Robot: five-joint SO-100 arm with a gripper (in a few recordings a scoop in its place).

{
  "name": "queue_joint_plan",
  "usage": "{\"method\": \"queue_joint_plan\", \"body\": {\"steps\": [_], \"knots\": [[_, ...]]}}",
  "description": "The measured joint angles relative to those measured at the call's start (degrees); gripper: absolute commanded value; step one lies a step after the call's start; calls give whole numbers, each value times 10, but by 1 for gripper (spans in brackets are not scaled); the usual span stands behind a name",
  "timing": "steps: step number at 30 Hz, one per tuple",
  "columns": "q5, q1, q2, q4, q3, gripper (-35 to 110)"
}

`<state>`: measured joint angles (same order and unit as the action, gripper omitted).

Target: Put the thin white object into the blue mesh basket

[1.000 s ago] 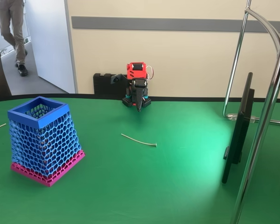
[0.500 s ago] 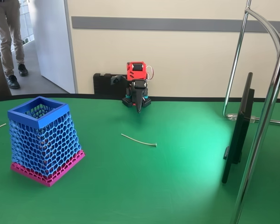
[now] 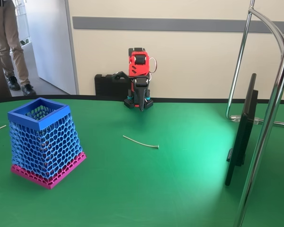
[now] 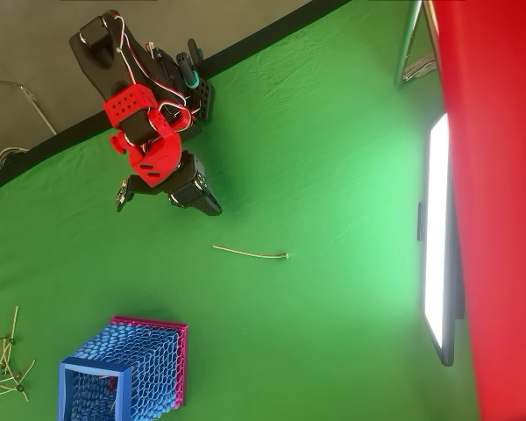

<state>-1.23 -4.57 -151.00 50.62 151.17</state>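
The thin white object [image 3: 141, 142] [image 4: 251, 254] lies flat on the green table near its middle, slightly curved, with a small knob at its right end. The blue mesh basket [image 3: 43, 142] [image 4: 127, 373] stands upright to the left in the fixed view, with a solid blue rim and a magenta bottom band. The red and black arm is folded at the table's far edge. Its gripper [image 3: 141, 108] [image 4: 214, 209] points down at the cloth behind the stick, well apart from it. The fingers look closed together with nothing between them.
A dark monitor [image 3: 241, 132] [image 4: 438, 237] stands on edge at the right, beside chrome stand poles [image 3: 270, 118]. Several pale sticks [image 4: 0, 364] lie at the table's left edge past the basket. A person [image 3: 12, 42] stands in the doorway behind.
The arm's red upper part has lifted and straightened while the gripper tip stayed in place. The person in the doorway has shifted. Stick and basket have not moved.
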Motion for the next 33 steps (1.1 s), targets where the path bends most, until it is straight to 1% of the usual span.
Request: {"method": "queue_joint_plan", "body": {"steps": [9,18,27,33], "knots": [[-5,-7,193,36,-154,0],[-10,-4,351,40,-265,1],[-46,-7,478,37,-368,6],[-60,-24,577,66,-463,11]]}}
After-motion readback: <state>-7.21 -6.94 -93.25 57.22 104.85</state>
